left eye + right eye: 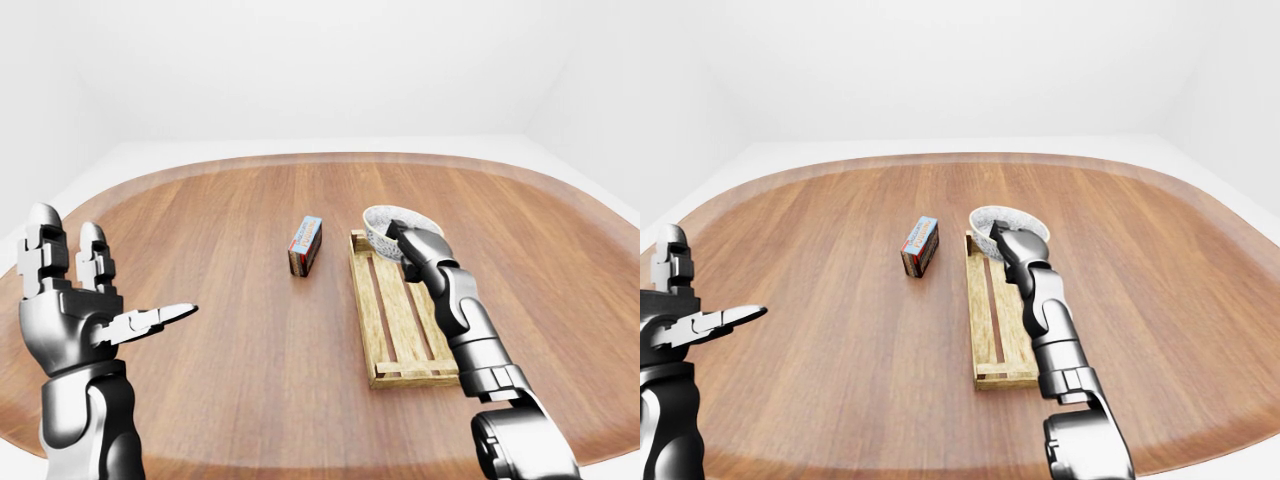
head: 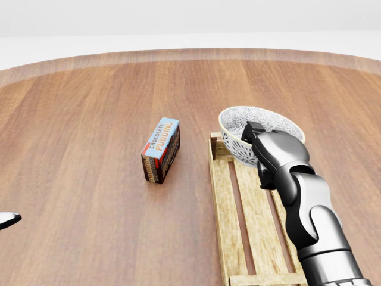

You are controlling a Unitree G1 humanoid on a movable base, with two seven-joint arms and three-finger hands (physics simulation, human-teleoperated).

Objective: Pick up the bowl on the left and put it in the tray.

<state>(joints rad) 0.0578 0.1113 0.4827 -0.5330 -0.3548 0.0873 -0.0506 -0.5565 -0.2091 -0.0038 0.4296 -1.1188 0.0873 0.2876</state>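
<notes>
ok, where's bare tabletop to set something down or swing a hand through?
Free: the wide stretch between the left hand and the pudding box, and the table right of the tray. Crowded: the tray's top end, where the right hand grips the bowl.

Right hand [image 2: 269,149] extended; left hand [image 1: 75,300] raised, splayed.

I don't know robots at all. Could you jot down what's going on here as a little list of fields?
Surface: round brown wooden table
Bowl: white patterned bowl, at the slatted wooden tray's top end
Box: small chocolate pudding box, left of the tray
Right hand: fingers on the bowl's rim
Left hand: raised, open, holding nothing
</notes>
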